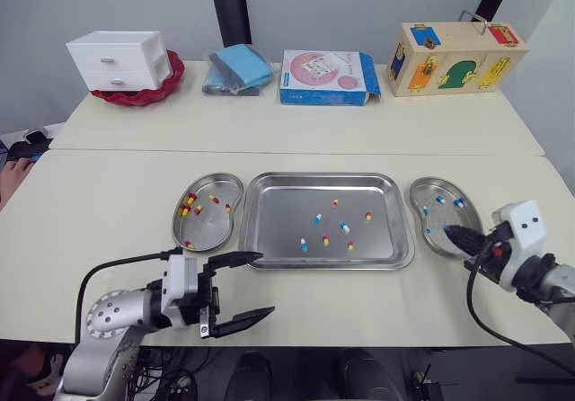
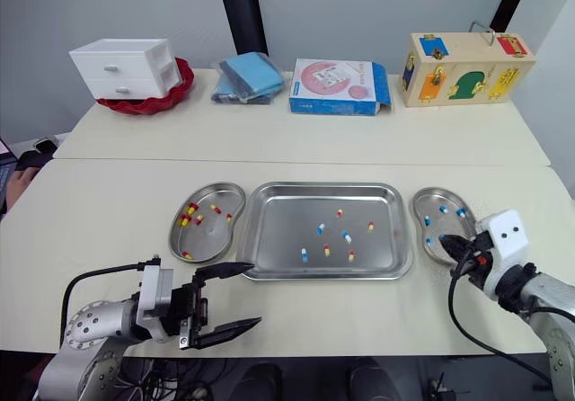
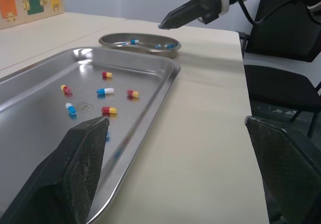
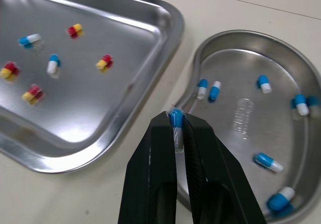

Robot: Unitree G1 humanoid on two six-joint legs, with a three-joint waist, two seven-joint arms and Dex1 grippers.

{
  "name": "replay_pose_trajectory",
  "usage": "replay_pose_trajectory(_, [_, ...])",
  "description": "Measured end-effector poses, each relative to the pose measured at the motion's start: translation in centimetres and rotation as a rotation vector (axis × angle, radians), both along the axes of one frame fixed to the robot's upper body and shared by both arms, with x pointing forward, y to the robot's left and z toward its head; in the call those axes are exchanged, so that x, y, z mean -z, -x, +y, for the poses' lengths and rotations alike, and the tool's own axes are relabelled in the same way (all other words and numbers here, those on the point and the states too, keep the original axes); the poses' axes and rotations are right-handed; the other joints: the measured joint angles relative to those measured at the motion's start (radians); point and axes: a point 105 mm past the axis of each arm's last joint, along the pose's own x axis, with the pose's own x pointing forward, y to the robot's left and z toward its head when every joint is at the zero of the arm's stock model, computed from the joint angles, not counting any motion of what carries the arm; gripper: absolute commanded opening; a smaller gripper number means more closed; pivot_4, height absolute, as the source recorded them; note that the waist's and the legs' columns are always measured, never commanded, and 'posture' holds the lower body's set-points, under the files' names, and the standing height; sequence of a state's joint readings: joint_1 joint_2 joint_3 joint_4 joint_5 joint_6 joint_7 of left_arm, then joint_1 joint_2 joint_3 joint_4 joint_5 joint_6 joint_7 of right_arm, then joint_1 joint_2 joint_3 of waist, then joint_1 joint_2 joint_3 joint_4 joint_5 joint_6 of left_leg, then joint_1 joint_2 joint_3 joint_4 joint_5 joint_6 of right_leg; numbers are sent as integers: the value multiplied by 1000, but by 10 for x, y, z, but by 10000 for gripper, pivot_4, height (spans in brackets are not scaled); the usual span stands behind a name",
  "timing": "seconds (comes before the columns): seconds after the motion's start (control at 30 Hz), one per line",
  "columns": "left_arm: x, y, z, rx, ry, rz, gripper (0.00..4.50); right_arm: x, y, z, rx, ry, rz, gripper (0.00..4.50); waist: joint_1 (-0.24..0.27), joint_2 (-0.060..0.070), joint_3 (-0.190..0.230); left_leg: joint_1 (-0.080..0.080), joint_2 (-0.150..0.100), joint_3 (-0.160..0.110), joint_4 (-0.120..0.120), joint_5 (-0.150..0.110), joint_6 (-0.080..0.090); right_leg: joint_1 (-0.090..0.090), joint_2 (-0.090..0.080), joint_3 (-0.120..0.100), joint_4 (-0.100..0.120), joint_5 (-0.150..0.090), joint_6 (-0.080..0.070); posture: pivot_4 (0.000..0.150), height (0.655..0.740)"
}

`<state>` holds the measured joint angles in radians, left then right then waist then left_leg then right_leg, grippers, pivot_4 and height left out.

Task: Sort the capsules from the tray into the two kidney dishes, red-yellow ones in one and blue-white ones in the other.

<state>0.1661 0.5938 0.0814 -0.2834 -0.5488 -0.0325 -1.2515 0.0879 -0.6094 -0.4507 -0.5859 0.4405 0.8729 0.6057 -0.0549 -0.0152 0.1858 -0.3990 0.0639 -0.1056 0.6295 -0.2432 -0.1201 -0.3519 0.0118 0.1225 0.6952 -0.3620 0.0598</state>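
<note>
One blue-white capsule (image 4: 175, 117) is pinched tight in the tips of the R gripper (image 1: 448, 231), w/ its blue end sticking up btw the two black fingers. It hangs over the near part of the R kidney dish (image 4: 235, 63), close to the rim on the tray side. That dish has several blue-white caps (image 4: 214, 91) lying in it, spread apart, & no red ones. Just beside it sits the tray (image 1: 287, 203), in the middle, w/ 7 caps left: 3 blue-white ones (image 1: 317, 218) & 4 red-yellow ones (image 1: 367, 215), all loose, most near the middle. On the tray's other side, just beside it, is the L kidney dish (image 1: 207, 230) w/ approx 6 red-yellow caps (image 1: 185, 209), most at the far end & one at the near end. The L gripper (image 1: 266, 283) is spread wide, holding nothing, low over the table (image 1: 117, 194) by the tray's near left corner. Well apart, along the far edge of the table: white mini drawers (image 1: 119, 59) in a red bowl (image 1: 171, 82), blue cloths (image 1: 238, 68), a flat blue & pink box (image 1: 323, 77) & a wooden latch box (image 1: 454, 57).
</note>
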Motion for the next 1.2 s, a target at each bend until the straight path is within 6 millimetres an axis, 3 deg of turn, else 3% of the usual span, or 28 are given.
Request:
replay_pose_trajectory(0.77, [-9, -8, -7, -53, 49, -32, 45000, 2, -12, -21, 93, 32, -16, 31, 3, 0, 0, 0, 0, 0, 0, 0, 0, 1, 0, 0, 0, 0, 0, 1500, 7400])
replay_pose_trajectory(0.83, [-9, -8, -7, -60, 52, -33, 45000, 2, -12, -22, 100, 31, -15, 7282, 4, 0, 0, 0, 0, 0, 0, 0, 0, 1, 0, 0, 0, 0, 0, 1500, 7400])
replay_pose_trajectory(1.2, [-9, -9, -7, -60, 56, -34, 45000, -2, -15, -24, 121, 26, -37, 36140, 4, 0, 0, 0, 0, 0, 0, 0, 0, 1, 0, 0, 0, 0, 0, 1500, 7400])
